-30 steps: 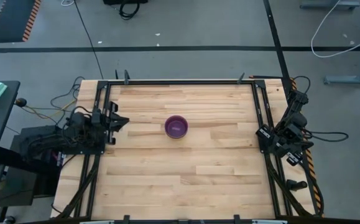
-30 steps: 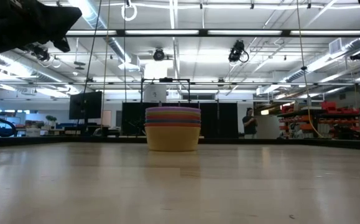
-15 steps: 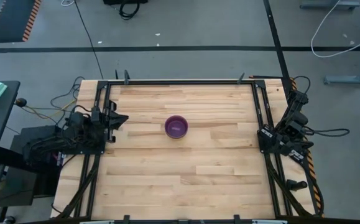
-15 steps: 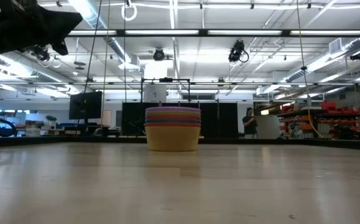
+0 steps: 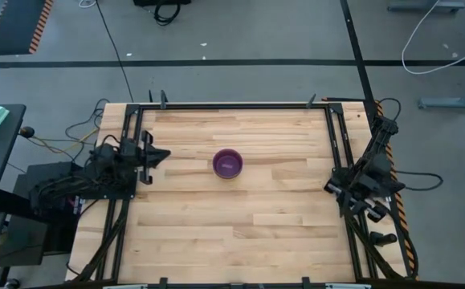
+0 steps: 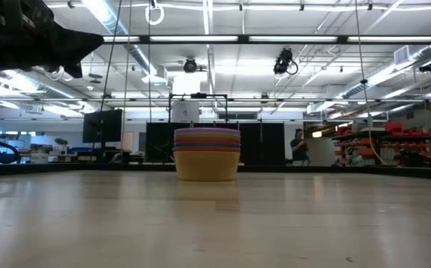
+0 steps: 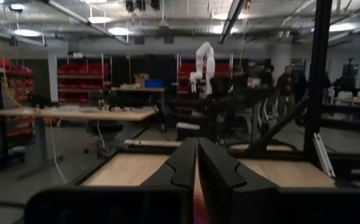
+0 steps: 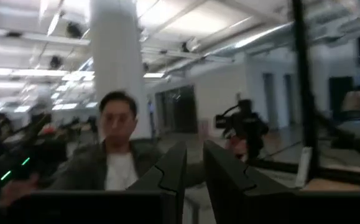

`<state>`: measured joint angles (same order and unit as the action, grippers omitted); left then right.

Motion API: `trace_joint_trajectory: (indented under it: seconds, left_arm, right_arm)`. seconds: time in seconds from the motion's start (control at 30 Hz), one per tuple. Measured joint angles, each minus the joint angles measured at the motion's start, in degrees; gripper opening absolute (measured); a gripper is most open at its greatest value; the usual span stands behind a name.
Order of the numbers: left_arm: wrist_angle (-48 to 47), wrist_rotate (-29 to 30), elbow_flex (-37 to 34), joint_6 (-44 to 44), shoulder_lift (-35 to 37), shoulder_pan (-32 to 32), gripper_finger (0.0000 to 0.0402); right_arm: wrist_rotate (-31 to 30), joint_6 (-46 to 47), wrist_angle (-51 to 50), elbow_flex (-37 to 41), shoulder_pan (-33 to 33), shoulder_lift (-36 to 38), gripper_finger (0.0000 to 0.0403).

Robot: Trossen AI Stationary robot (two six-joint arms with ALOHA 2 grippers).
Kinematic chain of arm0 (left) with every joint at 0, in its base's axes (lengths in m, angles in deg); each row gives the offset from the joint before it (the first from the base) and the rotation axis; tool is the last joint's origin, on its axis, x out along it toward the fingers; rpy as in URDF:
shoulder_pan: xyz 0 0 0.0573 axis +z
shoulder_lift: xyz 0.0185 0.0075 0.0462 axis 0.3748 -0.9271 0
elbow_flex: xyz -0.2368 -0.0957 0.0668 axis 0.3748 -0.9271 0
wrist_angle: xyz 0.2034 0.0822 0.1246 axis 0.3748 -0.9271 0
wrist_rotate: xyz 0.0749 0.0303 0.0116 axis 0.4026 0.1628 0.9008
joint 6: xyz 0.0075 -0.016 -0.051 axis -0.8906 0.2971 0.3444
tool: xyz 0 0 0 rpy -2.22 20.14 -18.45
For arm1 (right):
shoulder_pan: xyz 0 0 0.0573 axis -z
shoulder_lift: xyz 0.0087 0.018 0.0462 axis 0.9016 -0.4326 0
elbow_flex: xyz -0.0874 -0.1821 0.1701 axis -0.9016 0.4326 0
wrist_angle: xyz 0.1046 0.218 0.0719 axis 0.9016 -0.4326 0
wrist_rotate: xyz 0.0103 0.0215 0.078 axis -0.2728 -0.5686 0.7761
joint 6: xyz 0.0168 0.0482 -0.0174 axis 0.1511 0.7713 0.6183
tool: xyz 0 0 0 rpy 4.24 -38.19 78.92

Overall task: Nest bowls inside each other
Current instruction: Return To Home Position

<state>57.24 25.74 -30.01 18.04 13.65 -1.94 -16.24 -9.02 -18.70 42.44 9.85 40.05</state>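
The bowls stand nested in a single stack on the worktop, roughly midway between its left and right edges and nearer the edge at the top of the high view. From above only the purple bowl shows, since it sits uppermost and hides the rest. The level view shows the yellow bowl at the bottom, with a band of coloured rims above it. The left gripper hangs at the worktop's left edge, its fingers pressed together on nothing. The right gripper sits at the right edge, its fingers a narrow gap apart and empty. Both are well apart from the stack, a position that suggests the nesting is done and the arms are parking clear of it.
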Motion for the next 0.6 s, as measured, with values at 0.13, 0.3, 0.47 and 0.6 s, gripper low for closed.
trace_joint_trajectory:
  seconds: [0.13, 0.3, 0.47, 0.6]
  left_arm:
    - [-1.75, -1.27, 0.00, -0.47, 0.00, 0.02, 0.0025]
    - [-2.91, -5.48, 0.00, -1.54, 0.00, 0.02, 0.0034]
    - [-8.09, -7.11, 0.00, -2.86, 0.00, 0.00, 0.0034]
    - [-10.39, -7.31, 0.00, -3.57, 0.00, 0.01, 0.0027]
  right_arm:
    - [9.20, -1.36, -1.42, 0.00, 0.00, 0.00, 0.0062]
    - [12.06, -1.97, -3.81, 0.00, 0.00, 0.00, 0.0062]
    - [12.21, -3.04, -7.30, 0.00, 0.00, 0.00, 0.0062]
    - [11.99, -3.05, -10.12, 0.02, 0.00, 0.00, 0.0062]
